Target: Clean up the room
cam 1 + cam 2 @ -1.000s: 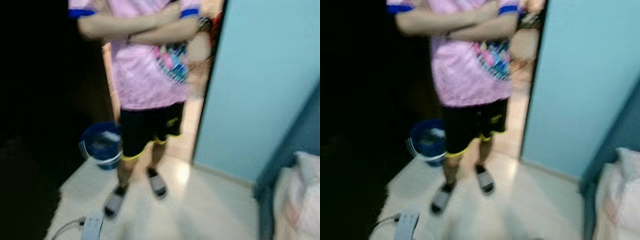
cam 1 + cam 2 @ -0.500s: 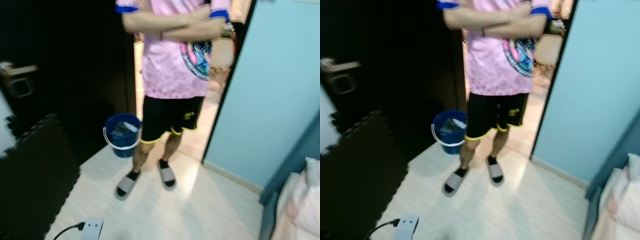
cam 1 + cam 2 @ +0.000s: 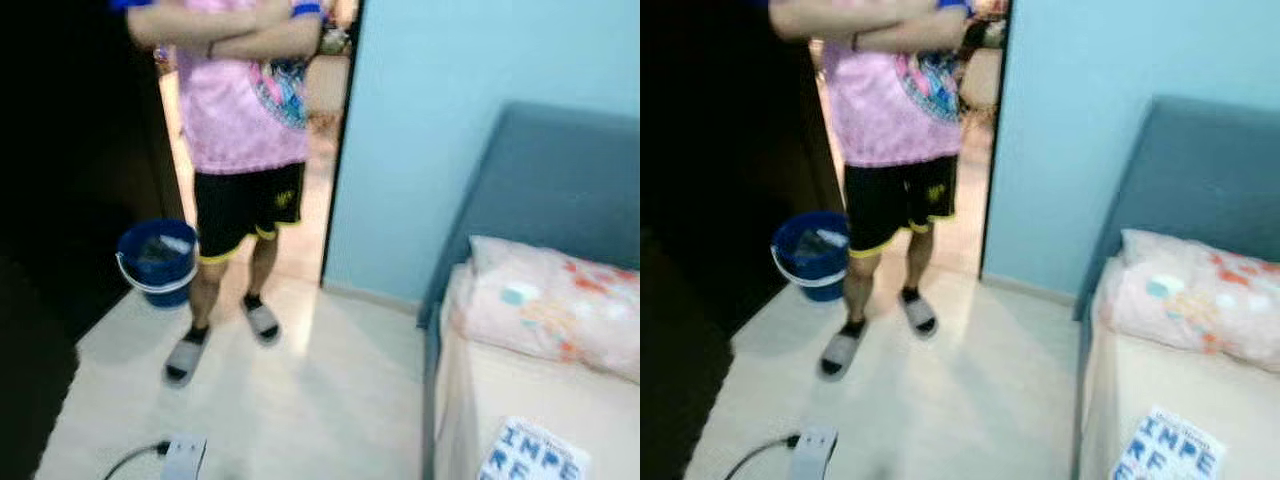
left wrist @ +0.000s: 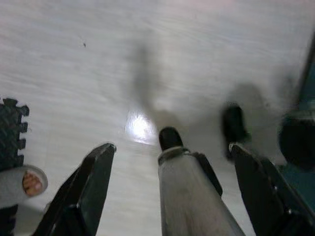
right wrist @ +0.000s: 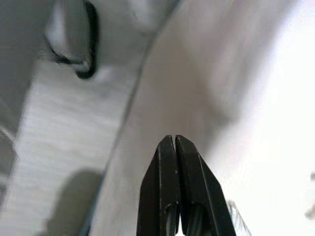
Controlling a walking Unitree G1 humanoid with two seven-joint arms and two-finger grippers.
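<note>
A person in a pink shirt and black shorts (image 3: 240, 110) stands with arms crossed in the doorway. On the bed at the right lie a flowered pillow (image 3: 545, 310) and a white book printed with blue letters (image 3: 1168, 455). My left gripper (image 4: 171, 146) hangs open over the pale floor, nothing between its fingers (image 4: 98, 172). A silver leg with a black foot (image 4: 184, 196) shows between them. My right gripper (image 5: 174, 142) is shut and empty, hanging beside the bed's white side.
A blue bucket (image 3: 155, 262) stands by the dark door at the left. A white part of my own arm with a black cable (image 3: 182, 458) shows over the floor. A black foam mat (image 4: 11, 125) edges the floor. A blue headboard (image 3: 560, 180) backs the bed.
The camera has turned to the right: the person and bucket slid left in view, and the bed with pillow and printed book came into sight.
</note>
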